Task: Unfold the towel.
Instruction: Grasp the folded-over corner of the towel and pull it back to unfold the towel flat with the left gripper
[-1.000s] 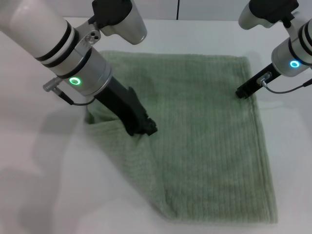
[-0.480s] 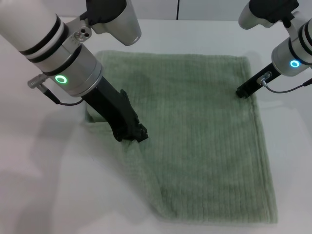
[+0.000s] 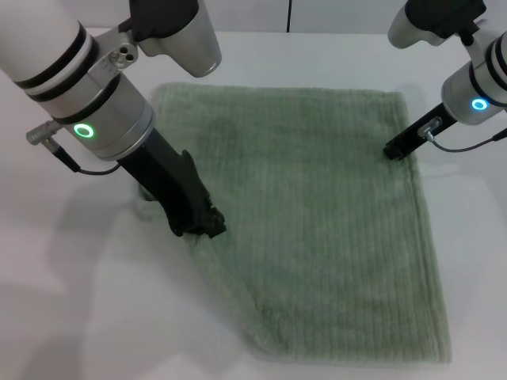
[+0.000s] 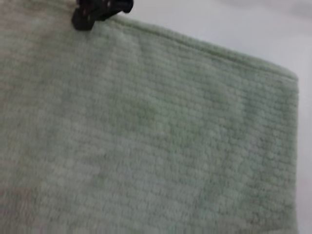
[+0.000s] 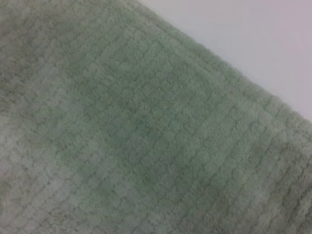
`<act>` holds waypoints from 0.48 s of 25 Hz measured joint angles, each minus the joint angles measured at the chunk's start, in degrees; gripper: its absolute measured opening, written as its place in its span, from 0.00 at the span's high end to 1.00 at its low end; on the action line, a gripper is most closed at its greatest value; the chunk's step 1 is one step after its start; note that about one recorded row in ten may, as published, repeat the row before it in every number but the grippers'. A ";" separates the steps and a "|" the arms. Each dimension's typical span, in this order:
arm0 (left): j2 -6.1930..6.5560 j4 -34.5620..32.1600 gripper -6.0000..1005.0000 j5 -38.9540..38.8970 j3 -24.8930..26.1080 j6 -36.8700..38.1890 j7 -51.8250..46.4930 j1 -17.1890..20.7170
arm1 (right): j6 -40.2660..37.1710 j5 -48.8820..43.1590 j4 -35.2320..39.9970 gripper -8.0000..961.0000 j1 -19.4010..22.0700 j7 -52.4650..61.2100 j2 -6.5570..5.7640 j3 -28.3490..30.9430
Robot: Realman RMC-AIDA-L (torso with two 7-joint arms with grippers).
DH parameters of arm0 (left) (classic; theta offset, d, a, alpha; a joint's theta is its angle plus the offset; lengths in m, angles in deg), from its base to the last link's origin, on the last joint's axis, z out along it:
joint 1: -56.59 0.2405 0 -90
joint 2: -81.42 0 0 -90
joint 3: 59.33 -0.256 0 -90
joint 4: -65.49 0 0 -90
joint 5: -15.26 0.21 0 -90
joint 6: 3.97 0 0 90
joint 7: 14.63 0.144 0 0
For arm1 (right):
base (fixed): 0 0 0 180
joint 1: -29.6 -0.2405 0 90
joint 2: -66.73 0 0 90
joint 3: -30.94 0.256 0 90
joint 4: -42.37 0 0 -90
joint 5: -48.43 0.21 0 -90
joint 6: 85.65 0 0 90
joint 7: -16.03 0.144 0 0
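While the towel (image 3: 317, 214) lies mostly flat on the white table (image 3: 71, 317), the step in hand looks like the last pull-out: the left gripper (image 3: 207, 229) is raised above the table at the towel's lifted left edge, at the spot where a slanted fold runs toward the near corner. Its fingers look pinched together on that edge, so I judge it is gripping the towel, though the black tips blur into one mass. The right gripper (image 3: 392, 150) sits at the towel's far right edge, tip touching or pressing the cloth; its fingers are closed. It probably acts as an anchor.

Task is nearly done by my read. Next move likely calls for dragging the held edge outward to the robot's left, low over the table, until the slanted left side squares up, then letting go. Right side should stay pinned so the cloth does not slide.

Towel: pale sage green, terry, fine ribbed stripes, hemmed rim clear in the left wrist view. Far edge straight, right edge straight, near-right corner flat. Left side is still tucked, with a small bunch beside the left arm. Both wrist views are filled with green ribbed cloth and a strip of table.
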State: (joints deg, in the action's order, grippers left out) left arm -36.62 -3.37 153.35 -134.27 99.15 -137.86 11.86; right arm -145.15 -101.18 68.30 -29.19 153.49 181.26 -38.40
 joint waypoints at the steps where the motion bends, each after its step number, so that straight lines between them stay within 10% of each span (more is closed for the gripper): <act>1: 0.00 -0.81 0.90 0.70 -0.08 0.56 -0.60 0.29 | 0.00 0.01 0.00 0.99 0.00 0.00 0.00 0.00; 12: -0.03 -1.18 0.89 3.40 -0.20 3.54 -1.52 0.41 | 0.10 0.03 -0.09 0.99 0.00 0.00 0.00 0.00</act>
State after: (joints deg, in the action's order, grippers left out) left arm -36.65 -4.55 156.75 -134.47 102.69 -139.37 12.27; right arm -145.05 -101.15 68.21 -29.19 153.49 181.26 -38.40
